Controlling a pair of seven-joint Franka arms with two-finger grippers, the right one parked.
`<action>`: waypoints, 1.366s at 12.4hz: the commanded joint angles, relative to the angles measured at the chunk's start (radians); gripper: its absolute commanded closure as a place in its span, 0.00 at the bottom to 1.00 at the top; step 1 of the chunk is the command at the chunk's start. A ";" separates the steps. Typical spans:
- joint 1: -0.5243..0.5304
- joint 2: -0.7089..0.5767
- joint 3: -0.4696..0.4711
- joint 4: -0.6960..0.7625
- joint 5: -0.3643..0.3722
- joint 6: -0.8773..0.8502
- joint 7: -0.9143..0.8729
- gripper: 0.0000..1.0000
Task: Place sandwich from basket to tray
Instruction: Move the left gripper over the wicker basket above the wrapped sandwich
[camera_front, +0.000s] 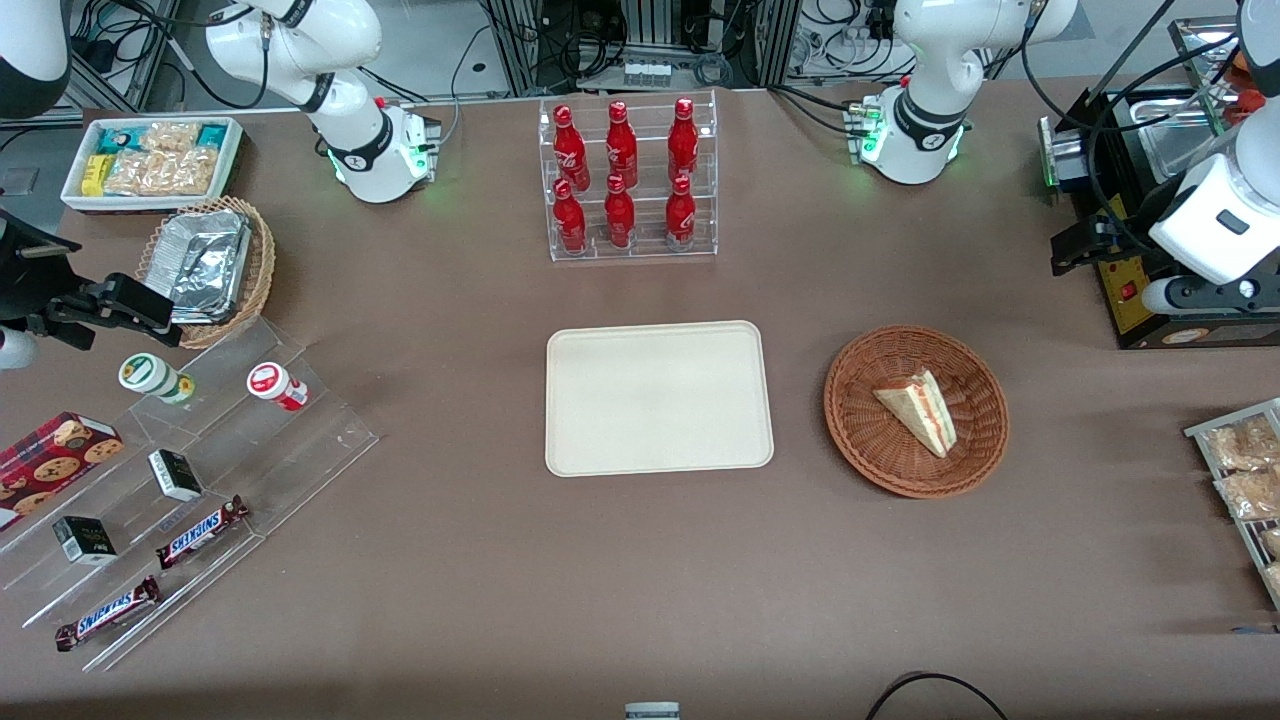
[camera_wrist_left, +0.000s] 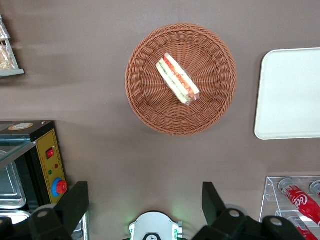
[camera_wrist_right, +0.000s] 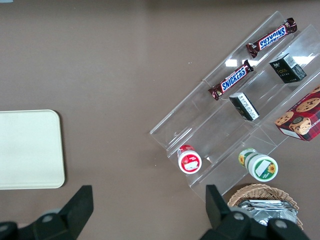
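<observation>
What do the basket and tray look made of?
Basket: woven wicker, reddish-brown, judging by the visible weave rings. Tray: smooth matte cream, probably plastic or moulded fibre; no way to settle which. Gripper hangs open, high above the table, away from the basket.

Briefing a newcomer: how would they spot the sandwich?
Find the flat cream rectangular tray mid-table; beside it, toward the working arm's end, sits a round reddish-brown wicker basket. Inside lies the pale triangular sandwich wedge with red-green filling, alone there. The open left gripper hovers high above.
</observation>
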 joint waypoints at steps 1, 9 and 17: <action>-0.004 0.002 -0.006 0.019 -0.006 -0.025 0.003 0.00; -0.022 0.031 -0.010 -0.124 -0.002 0.078 -0.001 0.00; -0.062 0.034 -0.012 -0.475 0.011 0.494 -0.154 0.00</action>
